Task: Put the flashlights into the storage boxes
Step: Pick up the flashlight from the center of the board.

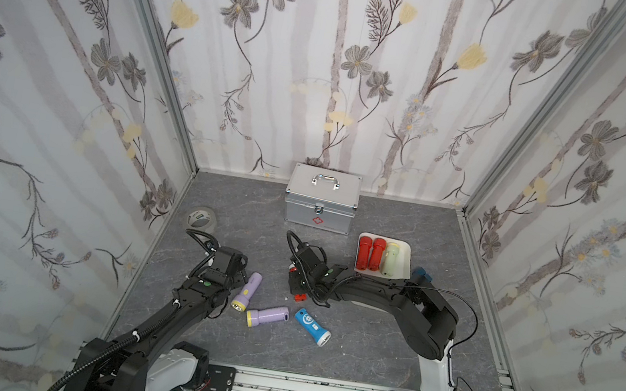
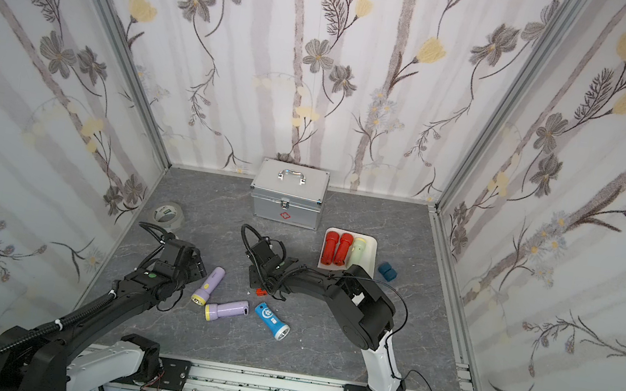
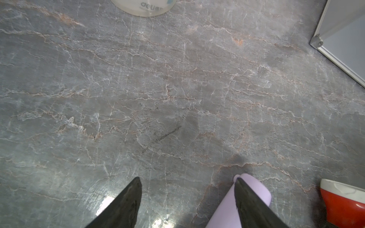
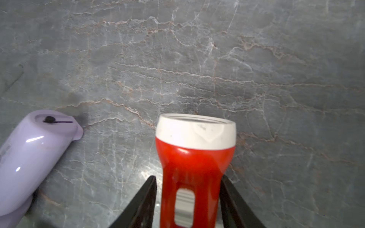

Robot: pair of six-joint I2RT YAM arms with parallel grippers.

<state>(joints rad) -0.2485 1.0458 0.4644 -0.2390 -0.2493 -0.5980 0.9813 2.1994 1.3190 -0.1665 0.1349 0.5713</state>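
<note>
Right tool [image 4: 188, 176]: jaws partly closed, flanking the body of a white-headed red flashlight [image 4: 194, 158] that lies on the grey bench [image 1: 365, 339] near its centre. One finger is at the flashlight's side and a thin sliver of bench shows beside the other, so can't tell if it's actually clamped. Left tool [image 3: 187, 178]: jaws wide apart, bare bench between them, holding nothing; one finger overlaps the tail end of a lilac flashlight [image 1: 248, 291] at about 8 o'clock from bench centre. Second lilac flashlight [image 1: 268, 316] is at 7 o'clock, its head just beside the first one's head. Blue flashlight [image 1: 310, 325] is at 6 o'clock, near the second lilac one but apart from it. White tray [image 1: 404, 260] sits at 2 o'clock with three inside, side by side: two plain red flashlights [image 1: 364, 252], then a pale green flashlight [image 1: 390, 258] on the 3 o'clock side. Silver metal case [image 1: 321, 202] is at 12 o'clock by the back wall, tape roll [image 1: 200, 218] at 10 o'clock. Blue block [image 2: 387, 271] is just beside the tray on its 3 o'clock side. The white-headed red flashlight [image 1: 300, 297] lies on the bench under the right arm's wrist.
</note>
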